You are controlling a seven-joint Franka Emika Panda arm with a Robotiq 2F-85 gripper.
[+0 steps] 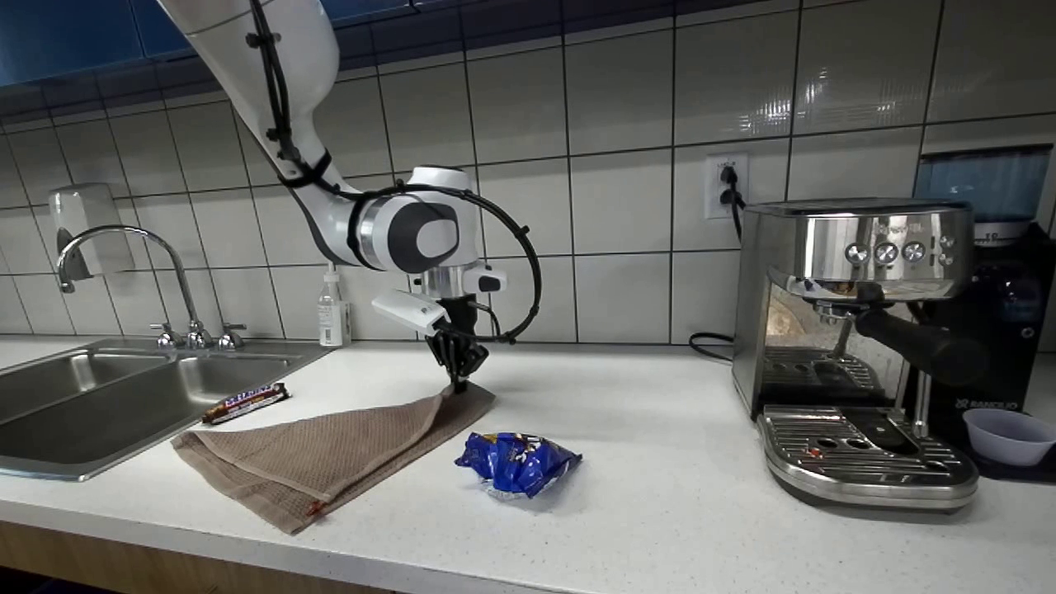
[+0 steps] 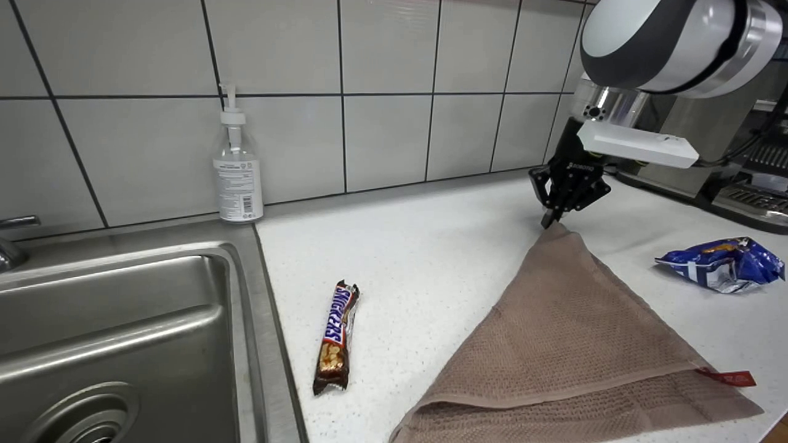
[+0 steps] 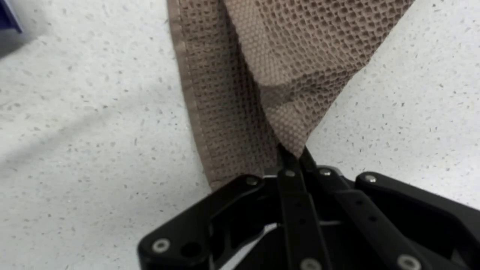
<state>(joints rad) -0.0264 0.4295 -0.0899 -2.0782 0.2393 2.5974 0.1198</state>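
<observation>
A brown waffle-weave towel (image 1: 330,458) lies folded on the white counter, its layers slightly offset. My gripper (image 1: 459,385) points down at the towel's far corner, with its fingers pinched together. In the wrist view, the tip of the upper layer of the towel (image 3: 318,41) runs in between the fingertips of the gripper (image 3: 299,159), which is shut on it. The lower layer spreads flat beneath and to one side. A red tag (image 2: 729,377) sticks out at the towel's near edge. The grip also shows in an exterior view, where the towel (image 2: 572,326) narrows to a peak under the gripper (image 2: 550,222).
A crumpled blue packet (image 1: 520,462) rests beside the towel. On the towel's opposite side, a Snickers bar (image 2: 335,338) lies near the steel sink (image 2: 261,344). A pump bottle (image 2: 238,166) stands against the tiled wall. The espresso machine (image 1: 858,247) occupies the counter's far end.
</observation>
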